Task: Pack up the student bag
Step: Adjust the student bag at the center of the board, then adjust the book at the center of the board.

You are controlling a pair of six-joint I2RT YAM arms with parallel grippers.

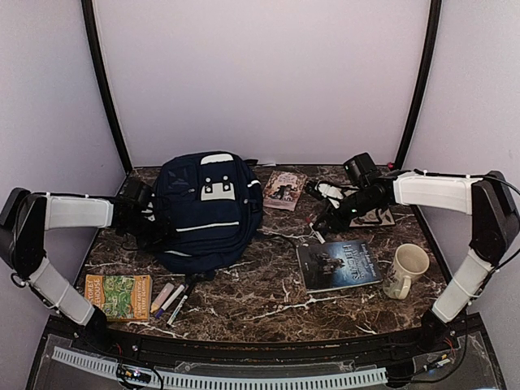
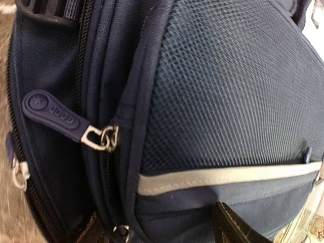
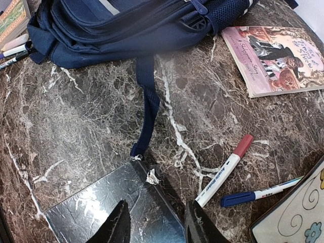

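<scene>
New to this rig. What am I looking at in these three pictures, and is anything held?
Two robot arms are bolted at the table's near edge, each ending in a two-finger gripper. The wide picture comes from a fixed camera above and behind them; the other two come from cameras on the wrists. On the marble table lie the student bag, a green book with markers beside it, a pinkish book, a dark book, a mug, a red-capped marker and a blue-capped marker. The left gripper is close to the bag's side, so its camera shows mostly fabric and zip pulls. The right gripper hovers over the dark book's corner. Both are open; nothing is held.
</scene>
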